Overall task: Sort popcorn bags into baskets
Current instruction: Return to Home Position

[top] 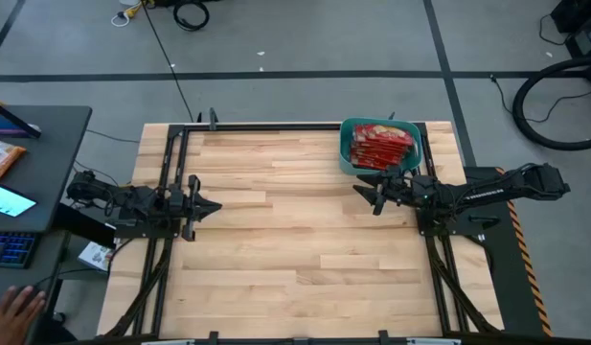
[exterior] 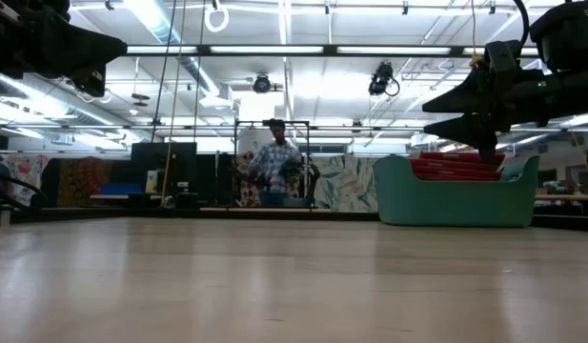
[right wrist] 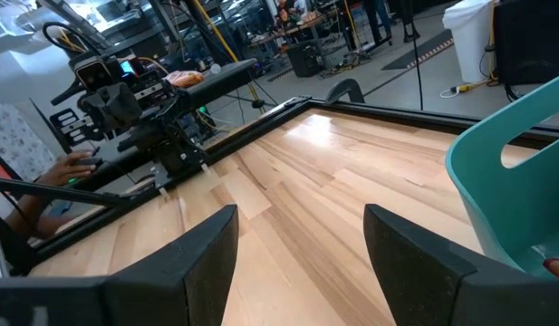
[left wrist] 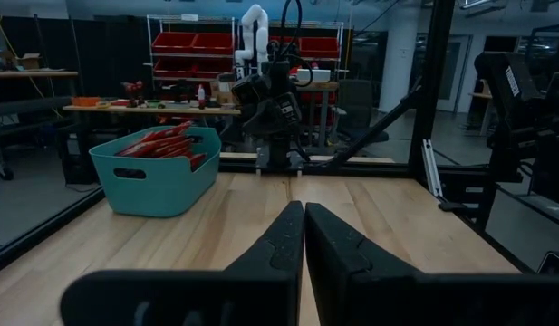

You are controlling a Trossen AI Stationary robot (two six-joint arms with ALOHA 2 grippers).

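The teal basket [top: 381,144] stands at the table's far right, and several red popcorn bags [top: 382,146] lie stacked inside it; the basket [exterior: 456,191] [left wrist: 157,167] also shows in the low and left wrist views. My right gripper [top: 360,192] hovers open just in front of the basket's near wall [right wrist: 510,172], fingers level, pointing toward the table's left, nothing between them. My left gripper [top: 215,206] [left wrist: 303,226] waits shut at the left edge, level, pointing right.
Bare wooden tabletop [top: 295,240] spreads between the two arms. A black frame rail [top: 266,126] runs along the far edge. A dark side desk [top: 27,182] with an orange packet [top: 0,158] stands left of the table; a person's hand [top: 17,309] shows there. A person [exterior: 274,171] stands far behind.
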